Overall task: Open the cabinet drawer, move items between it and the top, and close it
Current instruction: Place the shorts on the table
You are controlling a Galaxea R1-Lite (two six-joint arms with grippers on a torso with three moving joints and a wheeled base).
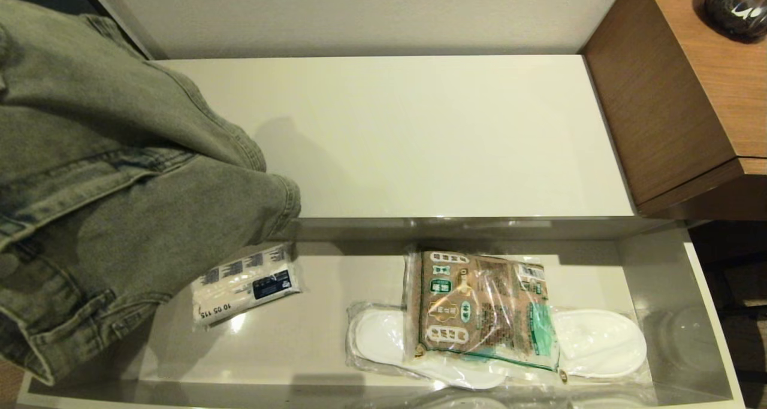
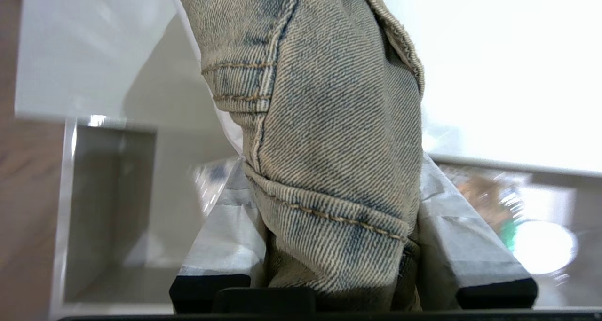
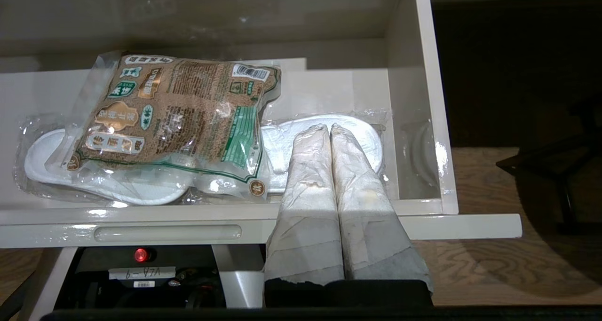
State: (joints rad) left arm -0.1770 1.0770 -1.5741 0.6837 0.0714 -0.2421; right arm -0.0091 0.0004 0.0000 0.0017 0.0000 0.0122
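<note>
Surface: the top (image 1: 419, 133) is a glossy cream-grey panel against a pale wall, bare where it shows. A brown wood-grain desk (image 1: 677, 91) adjoins it on the right, carrying a dark rounded object (image 1: 738, 5) at the frame corner, cut off. Wood-look floor shows beside the cabinet in the wrist views.

The cabinet drawer (image 1: 707, 313) stands pulled out below the top's front edge; a slim oblong notch (image 3: 167, 232) is visible in its front panel.

Drawer contents: clear packet (image 1: 482, 310) with brown contents and green-white labels, lying on white slippers (image 1: 599, 343) wrapped in clear plastic. A small white pack (image 1: 245, 283) with a dark label lies apart, toward the left.

Jacket (image 1: 108, 205): faded grey denim, tan stitching, bunched and hanging in the air over the left end of the top and drawer, partly covering the white pack's corner.

Left gripper (image 2: 338, 246): clamped on a fold of the denim between its two taped fingers (image 2: 225, 231). In the head view the gripper itself is hidden behind the cloth.

Right gripper (image 3: 331, 137): taped fingers pressed together, nothing between them, hanging in front of the drawer's right end.

Hard to make out: the drawer contents in the left wrist view are blurred; the drawer's left end is hidden by denim.
</note>
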